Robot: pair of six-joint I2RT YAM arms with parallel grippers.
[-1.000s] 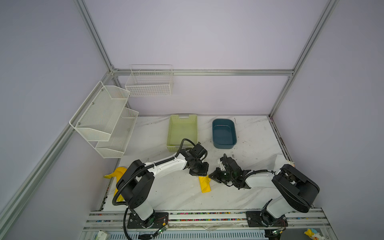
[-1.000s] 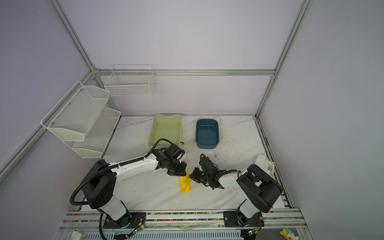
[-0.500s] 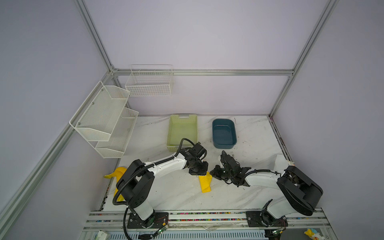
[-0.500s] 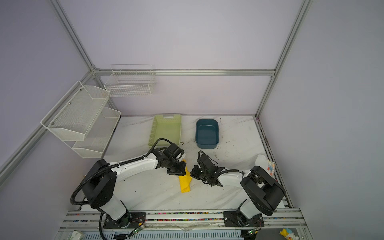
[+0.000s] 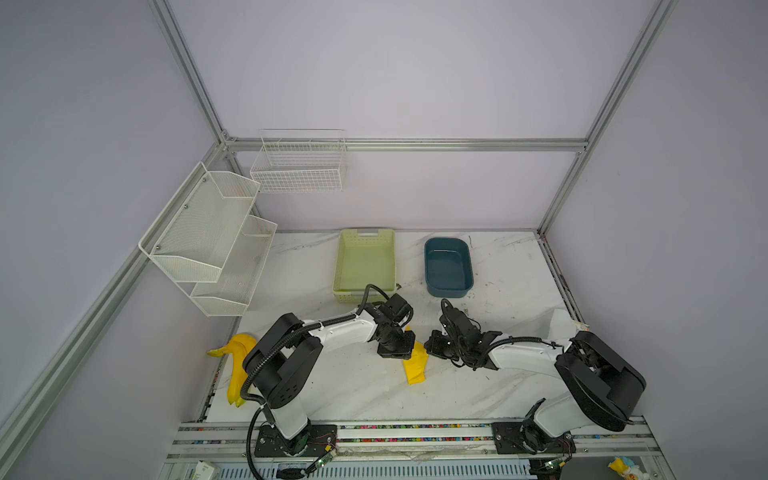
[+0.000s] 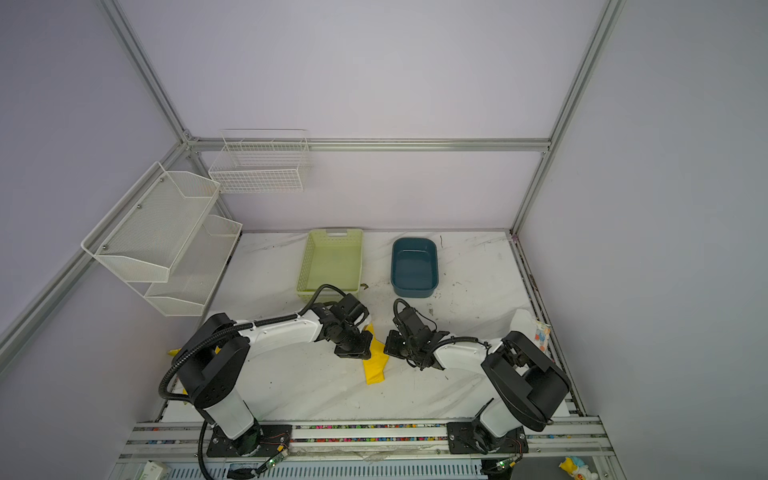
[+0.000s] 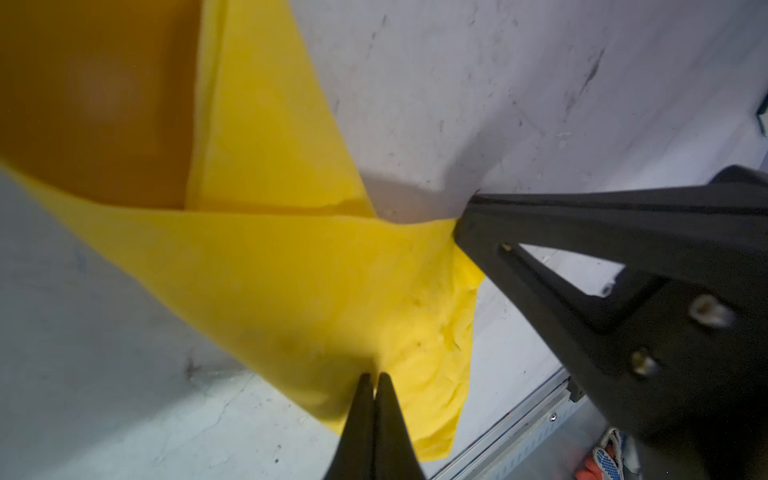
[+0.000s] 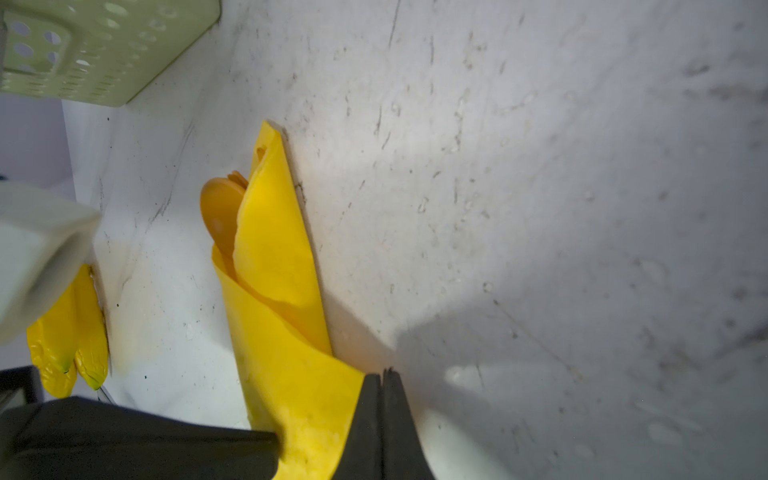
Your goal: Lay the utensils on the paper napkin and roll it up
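Note:
The yellow paper napkin (image 5: pixel 415 366) (image 6: pixel 374 368) lies on the table wrapped into a loose roll between my two grippers. In the right wrist view the napkin (image 8: pixel 286 332) is open at its far end, where the orange utensils (image 8: pixel 219 210) stick out, a round spoon bowl foremost. My left gripper (image 7: pixel 372 376) (image 5: pixel 397 353) is shut, and its tips rest on top of the napkin (image 7: pixel 291 270). Also shut, my right gripper (image 8: pixel 382 373) (image 5: pixel 431 348) touches the roll's edge from the opposite side. No paper shows between either pair of jaws.
At the back stand a green basket (image 5: pixel 365 266) and a blue tub (image 5: pixel 448 266). A yellow banana toy (image 5: pixel 237 363) lies at the table's left edge. White wire racks (image 5: pixel 208 237) hang on the left wall. A white packet (image 5: pixel 561 324) sits at the right edge.
My right gripper has crept a little farther back against the napkin roll. The left gripper has come down, and the roll has shifted a little to the right.

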